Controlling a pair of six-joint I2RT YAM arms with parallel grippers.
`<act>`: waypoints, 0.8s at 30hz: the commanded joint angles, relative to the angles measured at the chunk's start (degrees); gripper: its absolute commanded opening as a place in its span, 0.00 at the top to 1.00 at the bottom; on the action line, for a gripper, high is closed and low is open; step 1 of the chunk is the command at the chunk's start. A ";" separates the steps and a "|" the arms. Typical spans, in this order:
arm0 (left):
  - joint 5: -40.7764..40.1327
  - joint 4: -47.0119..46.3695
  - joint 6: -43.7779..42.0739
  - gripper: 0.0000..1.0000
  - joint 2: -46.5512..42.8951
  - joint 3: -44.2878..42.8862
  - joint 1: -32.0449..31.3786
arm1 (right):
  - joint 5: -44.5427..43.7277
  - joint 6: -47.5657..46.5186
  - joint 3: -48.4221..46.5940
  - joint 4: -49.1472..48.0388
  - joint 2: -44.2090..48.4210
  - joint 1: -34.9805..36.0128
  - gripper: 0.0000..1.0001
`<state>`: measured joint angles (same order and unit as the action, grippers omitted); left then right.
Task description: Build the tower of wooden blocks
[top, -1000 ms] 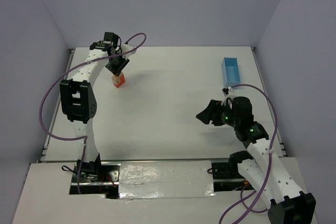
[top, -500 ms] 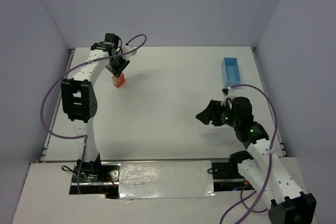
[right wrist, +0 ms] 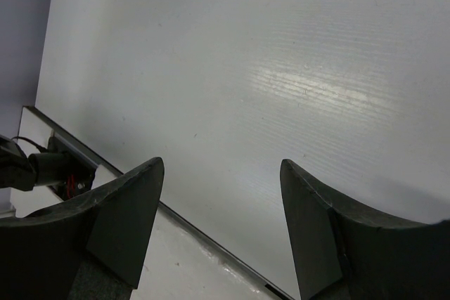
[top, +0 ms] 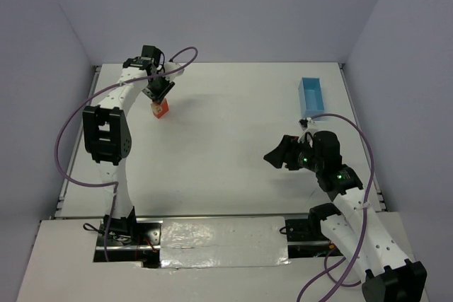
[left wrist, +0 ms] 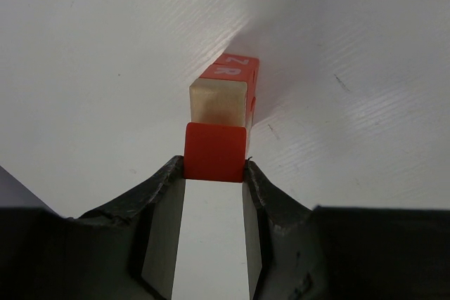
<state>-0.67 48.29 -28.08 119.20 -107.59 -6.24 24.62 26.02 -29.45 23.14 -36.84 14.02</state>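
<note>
The wood block tower (top: 160,107) stands at the back left of the table, a short stack of red-orange and tan blocks. In the left wrist view a plain red-orange block (left wrist: 215,152) sits nearest, a tan block (left wrist: 219,102) behind it, and a lettered red-orange block (left wrist: 230,67) beyond. My left gripper (left wrist: 214,168) is shut on the plain red-orange block, its fingertips pressed against both sides; from above it (top: 154,97) hangs over the stack. My right gripper (right wrist: 221,173) is open and empty, held over bare table at the right (top: 276,155).
A light blue rectangular box (top: 311,95) lies at the back right. The table's near edge with a metal strip and wires (right wrist: 63,166) shows in the right wrist view. Purple-grey walls close in the table on three sides.
The left gripper has shifted very slightly at the stack. The right arm has not moved.
</note>
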 commanded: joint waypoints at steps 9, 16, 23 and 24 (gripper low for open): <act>0.23 -0.22 1.44 0.53 1.65 -0.43 -0.17 | -0.01 -0.88 0.80 -2.92 1.07 0.48 0.26; 0.23 -0.57 2.06 0.49 1.56 -0.43 -0.18 | -0.01 -0.88 0.80 -2.92 1.16 0.66 0.26; 0.23 -0.39 2.50 0.45 1.48 -0.51 -0.17 | -0.01 -0.88 0.89 -2.92 1.07 0.66 0.26; 0.23 -0.39 2.76 0.45 1.56 -0.51 -0.18 | -0.01 -0.88 0.89 -2.83 1.16 0.66 0.26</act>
<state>-0.84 48.16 -26.59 119.87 -107.59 -6.26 24.62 25.87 -29.43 23.14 -36.51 14.13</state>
